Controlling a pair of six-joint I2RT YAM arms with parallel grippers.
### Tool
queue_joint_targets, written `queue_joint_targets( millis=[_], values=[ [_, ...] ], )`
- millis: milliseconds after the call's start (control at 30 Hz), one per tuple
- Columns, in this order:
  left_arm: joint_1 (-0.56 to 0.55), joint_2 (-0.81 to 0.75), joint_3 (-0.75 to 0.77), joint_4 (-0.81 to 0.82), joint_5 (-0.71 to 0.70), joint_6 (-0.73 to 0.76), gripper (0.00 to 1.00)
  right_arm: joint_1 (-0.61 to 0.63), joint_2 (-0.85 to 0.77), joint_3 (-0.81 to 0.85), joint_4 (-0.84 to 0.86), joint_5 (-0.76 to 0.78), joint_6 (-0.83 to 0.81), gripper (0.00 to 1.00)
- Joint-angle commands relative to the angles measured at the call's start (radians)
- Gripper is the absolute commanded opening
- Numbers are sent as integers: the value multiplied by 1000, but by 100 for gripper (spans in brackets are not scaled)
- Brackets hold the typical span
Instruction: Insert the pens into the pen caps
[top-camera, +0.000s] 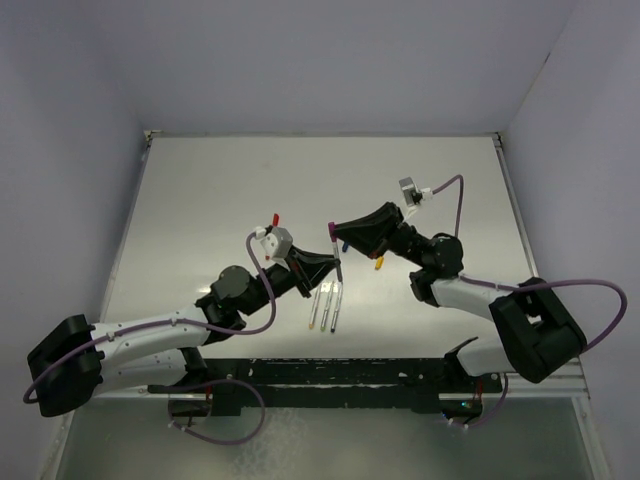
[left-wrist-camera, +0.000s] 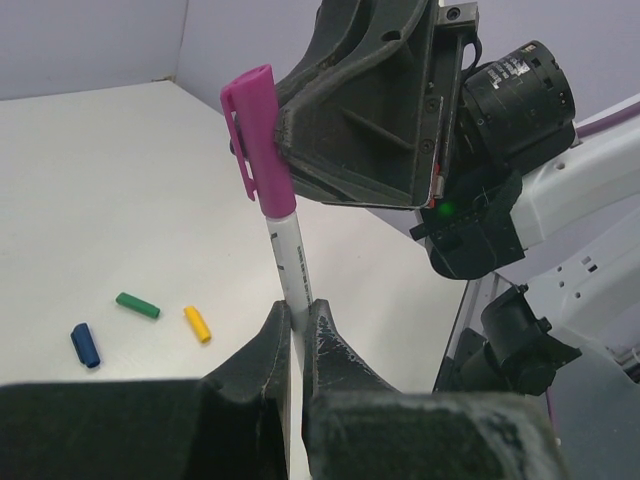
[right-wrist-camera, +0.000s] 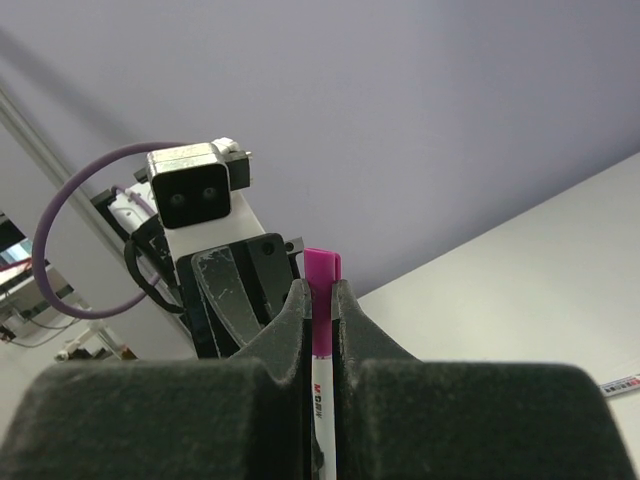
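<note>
- The left gripper (left-wrist-camera: 298, 312) is reaching in from the left side of the table (top-camera: 200, 200). Its two fingers are clamping tight on the whitish barrel of a marker pen (left-wrist-camera: 288, 255).
- A red pen cap (top-camera: 275, 217) is lying on the table just beyond the left wrist, apart from the other caps.
- Three more pens (top-camera: 323, 310) are lying side by side on the table just below the left gripper in the top view. They are roughly parallel, with their ends pointing away from the arm bases.
- The held pen is standing up out of the left fingers, off the table, and is wearing a magenta pen cap (left-wrist-camera: 257, 140) on its upper end.
- The right gripper (right-wrist-camera: 320, 300) is meeting it from the right. Its fingers are pressing closed on the magenta pen cap, with the white barrel showing in the slit between them in the right wrist view.
- Three loose caps are lying near one another on the table beneath the right gripper. In the left wrist view they are sitting, left to right, as a blue pen cap (left-wrist-camera: 85, 344), a green pen cap (left-wrist-camera: 137, 305) and a yellow pen cap (left-wrist-camera: 197, 323), none touching.
</note>
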Motion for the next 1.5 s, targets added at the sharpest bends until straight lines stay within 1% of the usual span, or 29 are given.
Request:
queue_joint_targets(
  millis=[0, 167, 300, 467, 533, 700, 767, 800, 833, 900, 1000, 1067, 1133, 1200, 1300, 1400, 1433, 1467],
  values=[
    [24, -66, 62, 313, 18, 48, 0, 11, 27, -48, 127, -156, -1, 0],
    [55, -75, 84, 306, 16, 70, 0, 14, 48, -79, 98, -166, -12, 0],
    [99, -90, 99, 298, 24, 69, 0, 18, 50, -99, 40, -169, -51, 0],
    [167, -95, 113, 288, 62, 37, 0, 26, 32, -102, -61, -168, -109, 0],
    [181, -89, 115, 279, 72, 23, 0, 26, 27, -99, -73, -159, -121, 0],
    [182, -50, 120, 223, 120, -10, 0, 26, 26, -67, -48, -125, -115, 0],
    [182, -24, 134, 158, 153, -24, 0, 26, 26, -48, -42, -85, -107, 0],
    [181, -10, 157, 92, 171, -24, 0, 26, 25, -35, -40, -61, -101, 0],
    [182, 3, 179, 19, 195, -16, 0, 26, 25, -23, -34, -53, -98, 2],
    [181, 30, 204, -113, 228, -8, 0, 25, 22, 4, -3, -32, -89, 22],
    [182, 45, 190, -200, 219, -8, 0, 26, 2, 57, -25, -10, -93, 40],
    [181, 42, 169, -255, 193, -2, 0, 25, -18, 89, -61, 4, -116, 48],
    [181, 28, 137, -286, 160, -2, 0, 24, -41, 102, -98, 29, -147, 52],
    [182, 10, 108, -326, 124, 0, 0, 22, -65, 106, -130, 52, -176, 53],
    [181, -10, 87, -425, 52, 8, 0, 22, -108, 102, -208, 99, -234, 55],
    [181, -24, 97, -535, -36, 28, 0, 21, -169, 87, -339, 178, -304, 57],
    [182, -26, 105, -570, -70, 38, 0, 22, -194, 84, -407, 221, -329, 57],
    [182, -25, 117, -606, -105, 50, 0, 21, -218, 81, -509, 272, -357, 57]
  ],
)
